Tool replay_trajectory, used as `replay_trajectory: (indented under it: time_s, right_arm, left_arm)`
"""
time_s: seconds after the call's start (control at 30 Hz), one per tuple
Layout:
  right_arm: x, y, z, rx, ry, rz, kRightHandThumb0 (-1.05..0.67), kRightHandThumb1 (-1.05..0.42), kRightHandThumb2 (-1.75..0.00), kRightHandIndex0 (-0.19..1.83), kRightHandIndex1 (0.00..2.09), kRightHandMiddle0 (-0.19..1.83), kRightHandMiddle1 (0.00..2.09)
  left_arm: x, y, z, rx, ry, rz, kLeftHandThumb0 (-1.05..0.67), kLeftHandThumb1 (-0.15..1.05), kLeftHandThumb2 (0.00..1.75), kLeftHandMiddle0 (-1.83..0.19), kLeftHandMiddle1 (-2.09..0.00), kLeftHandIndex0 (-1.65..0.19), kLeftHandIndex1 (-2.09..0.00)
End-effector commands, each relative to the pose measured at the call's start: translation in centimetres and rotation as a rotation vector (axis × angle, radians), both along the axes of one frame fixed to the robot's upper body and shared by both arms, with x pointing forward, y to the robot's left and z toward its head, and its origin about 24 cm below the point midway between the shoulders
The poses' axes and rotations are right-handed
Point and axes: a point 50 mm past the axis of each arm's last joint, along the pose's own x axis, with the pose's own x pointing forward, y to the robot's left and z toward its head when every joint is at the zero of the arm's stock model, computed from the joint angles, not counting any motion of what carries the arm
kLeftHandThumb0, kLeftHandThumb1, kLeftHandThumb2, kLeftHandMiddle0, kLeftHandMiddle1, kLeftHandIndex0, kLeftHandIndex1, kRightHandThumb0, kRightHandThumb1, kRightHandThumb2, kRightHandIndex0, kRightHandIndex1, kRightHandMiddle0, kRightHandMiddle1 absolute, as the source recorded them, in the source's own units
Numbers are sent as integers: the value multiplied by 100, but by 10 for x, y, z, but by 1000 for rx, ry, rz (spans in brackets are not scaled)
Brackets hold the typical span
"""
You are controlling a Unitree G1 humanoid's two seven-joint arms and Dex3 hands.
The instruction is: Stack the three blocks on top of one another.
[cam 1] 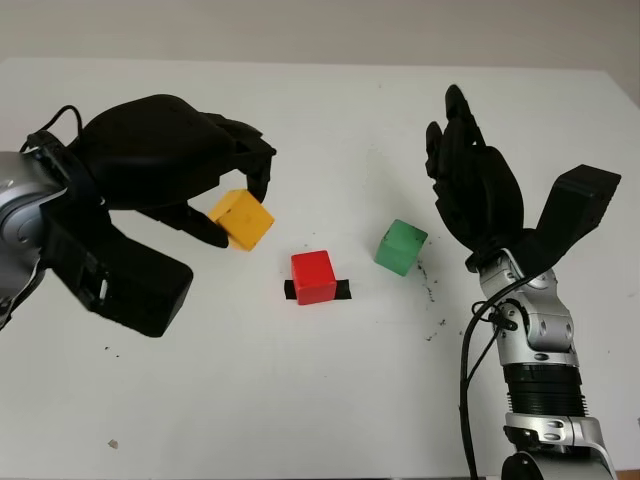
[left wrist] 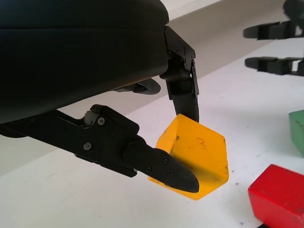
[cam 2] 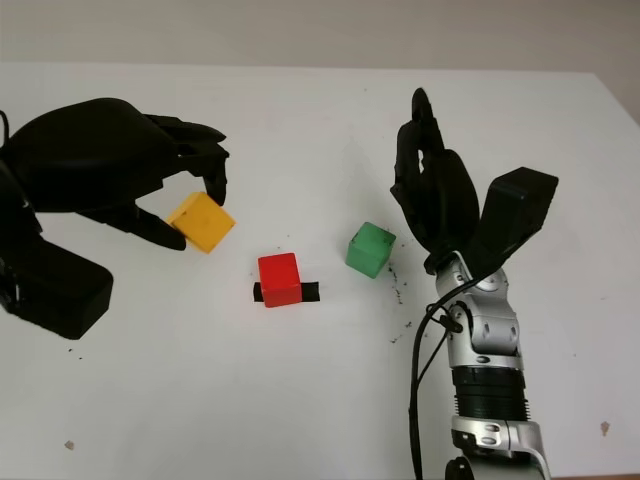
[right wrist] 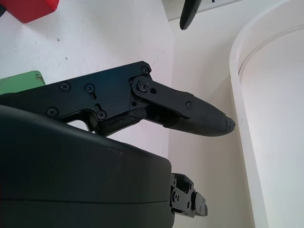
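Observation:
My left hand (cam 1: 236,205) is shut on the yellow block (cam 1: 242,219), pinching it tilted a little above the table, left of centre; the wrist view shows the yellow block (left wrist: 197,159) between a thumb and a finger (left wrist: 183,90). A red block (cam 1: 313,276) sits on a strip of black tape (cam 1: 342,290) at the table's middle, just right of and nearer than the yellow one. The green block (cam 1: 400,246) rests on the table to the red block's right. My right hand (cam 1: 468,170) is open, raised just right of the green block (right wrist: 19,81) and apart from it.
The white table (cam 1: 320,390) runs to a pale wall at the back. Small dark specks (cam 1: 432,290) dot the surface near the green block. My right forearm (cam 1: 535,370) rises from the bottom right.

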Motion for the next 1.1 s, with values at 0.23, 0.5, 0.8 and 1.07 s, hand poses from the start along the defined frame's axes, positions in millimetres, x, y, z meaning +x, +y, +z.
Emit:
replay_trajectory:
  time_s: [0.23, 0.5, 0.8, 1.07]
  right_arm:
    - [-4, 1, 2, 19, -16, 0, -68, -105, -72, -19, 0, -19, 0]
    - [-7, -1, 2, 12, -17, -5, -69, -105, -73, -19, 0, -19, 0]
    - [-7, -1, 2, 10, -15, -4, -69, -105, -72, -19, 0, -19, 0]
    - [-8, -1, 3, -2, -22, -15, -69, -105, -74, -19, 0, -19, 0]
  left_arm:
    - [6, -27, 1, -22, -15, -153, -46, 95, 5, -32, -5, -42, -145]
    - [11, -41, -2, -47, 30, -219, -48, 97, 6, -30, -4, -39, -151]
    - [14, -47, -9, -55, 43, -273, -50, 98, 5, -30, -4, -36, -146]
    - [18, -49, -22, 34, -59, -314, -54, 96, 6, -36, -7, -36, -119]
